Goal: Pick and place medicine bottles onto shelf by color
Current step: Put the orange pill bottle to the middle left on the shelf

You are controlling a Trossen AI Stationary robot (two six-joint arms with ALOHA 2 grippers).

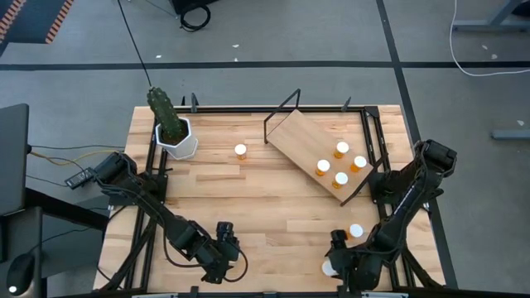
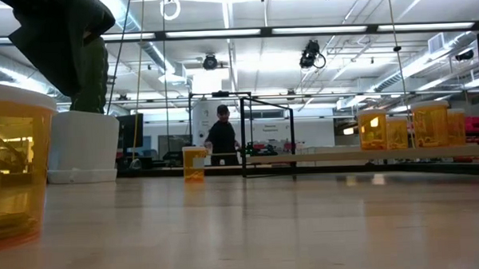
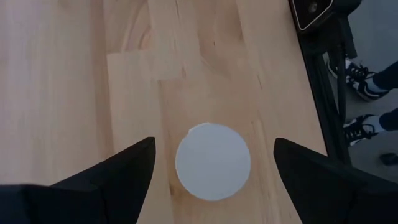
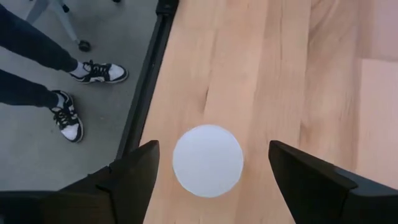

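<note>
My left gripper point(image 1: 220, 253) hangs open over the table's near edge, pointing down. In the left wrist view, its fingers point(image 3: 214, 142) stand on either side of a bottle's white cap point(image 3: 212, 160) without touching it. My right gripper point(image 1: 339, 261) is open over the near right corner, and its fingers point(image 4: 214, 144) likewise flank a white cap point(image 4: 207, 160), which also shows as a bottle point(image 1: 330, 267) in the high view. Both bottles stand upright on the tabletop. The tilted wooden shelf point(image 1: 305, 141) carries several orange bottles point(image 1: 340, 164) at its lower right end. One bottle point(image 1: 240, 151) stands alone mid-table and another point(image 1: 356, 231) stands near the right arm.
A cactus in a white pot point(image 1: 175, 136) stands at the far left corner. The black frame rail point(image 4: 140, 106) runs along the table edge beside the right gripper. A person's legs and shoes point(image 4: 74, 99) are on the floor beyond it. One bottle point(image 2: 13, 166) stands close to the low camera.
</note>
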